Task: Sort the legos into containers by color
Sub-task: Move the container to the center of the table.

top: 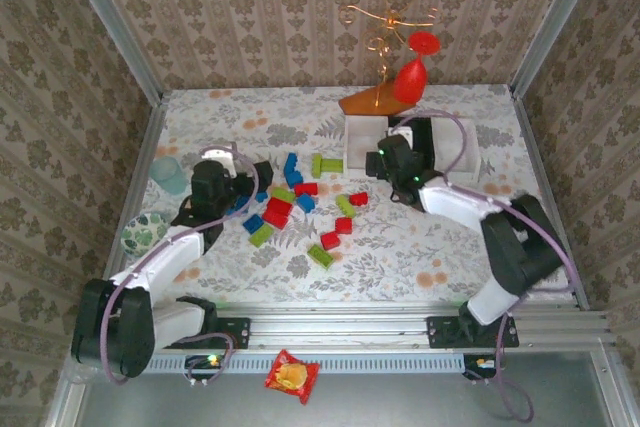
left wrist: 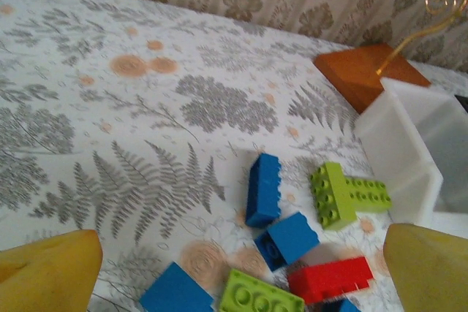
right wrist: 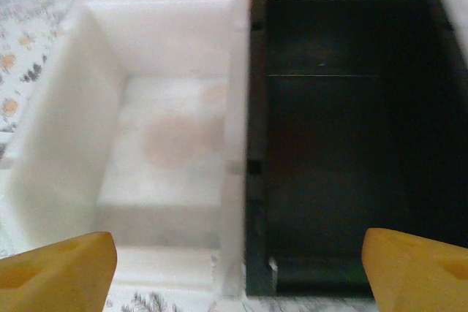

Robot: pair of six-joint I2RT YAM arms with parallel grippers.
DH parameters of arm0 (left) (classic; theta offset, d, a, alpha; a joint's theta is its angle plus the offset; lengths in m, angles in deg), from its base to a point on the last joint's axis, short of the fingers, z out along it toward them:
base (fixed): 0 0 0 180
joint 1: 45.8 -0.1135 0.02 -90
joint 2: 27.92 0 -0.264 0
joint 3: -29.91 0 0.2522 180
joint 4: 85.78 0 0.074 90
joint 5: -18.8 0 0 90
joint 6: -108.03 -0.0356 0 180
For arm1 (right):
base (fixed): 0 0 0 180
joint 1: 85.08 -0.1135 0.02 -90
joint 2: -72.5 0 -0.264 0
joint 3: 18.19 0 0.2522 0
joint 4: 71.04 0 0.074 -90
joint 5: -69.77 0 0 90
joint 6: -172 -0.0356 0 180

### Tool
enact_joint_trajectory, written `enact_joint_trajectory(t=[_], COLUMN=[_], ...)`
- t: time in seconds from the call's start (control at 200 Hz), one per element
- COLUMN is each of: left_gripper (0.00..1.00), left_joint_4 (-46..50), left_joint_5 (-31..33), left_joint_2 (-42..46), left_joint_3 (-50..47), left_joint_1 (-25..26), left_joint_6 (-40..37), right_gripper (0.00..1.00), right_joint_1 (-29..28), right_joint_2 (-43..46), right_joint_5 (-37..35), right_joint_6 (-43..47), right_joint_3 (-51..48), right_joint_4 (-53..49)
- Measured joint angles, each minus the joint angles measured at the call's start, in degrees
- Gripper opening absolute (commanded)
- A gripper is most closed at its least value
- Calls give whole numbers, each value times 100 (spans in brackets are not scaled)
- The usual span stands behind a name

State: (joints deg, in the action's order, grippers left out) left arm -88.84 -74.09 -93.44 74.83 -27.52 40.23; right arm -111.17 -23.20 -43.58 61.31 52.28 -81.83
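The left gripper [left wrist: 241, 274] stands wide above the legos [top: 277, 212] scattered mid-way across the surface [top: 430, 247]. The right gripper [right wrist: 234, 268], also wide, hovers over the white container [right wrist: 58, 129] and black container [right wrist: 344, 180], touching side by side, far right.

Legos [top: 300, 209] left of 3 adjoining containers [top: 360, 142]; cup [top: 170, 175] and bowl [top: 145, 232] farther left.

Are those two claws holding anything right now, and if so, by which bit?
Nothing is held. The left gripper hangs open over the loose legos; the right gripper hangs open over the white container and black container.
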Motion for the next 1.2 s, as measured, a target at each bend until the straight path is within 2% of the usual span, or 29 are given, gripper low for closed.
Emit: enact_joint_trajectory(t=[0.135,0.265,0.555,0.75,0.955,1.2], left_gripper=[100,100,100,100,100,100], left_joint_4=[179,332,490,490,490,490], left_joint_5=[103,170,323,343,361,367], left_joint_2=[2,85,140,90,-50,-166], left_joint_3=[0,0,0,17,50,87], left_joint_1=[284,431,468,470,501,579], left_joint_6=[15,15,13,11,11,15], right_gripper=[74,64,41,33,33,65], right_joint_1=[111,352,520,522,549,538], right_joint_2=[-837,-1187,-1668,-1681,-1733,-1773], right_joint_5=[164,297,472,671,907,979], right_joint_6=[98,127,619,870,1012,1038], right_joint_3=[887,1294,1709,1762,1862,2009], right_joint_4=[-455,-782,-1364,-1508,-1532,-1652])
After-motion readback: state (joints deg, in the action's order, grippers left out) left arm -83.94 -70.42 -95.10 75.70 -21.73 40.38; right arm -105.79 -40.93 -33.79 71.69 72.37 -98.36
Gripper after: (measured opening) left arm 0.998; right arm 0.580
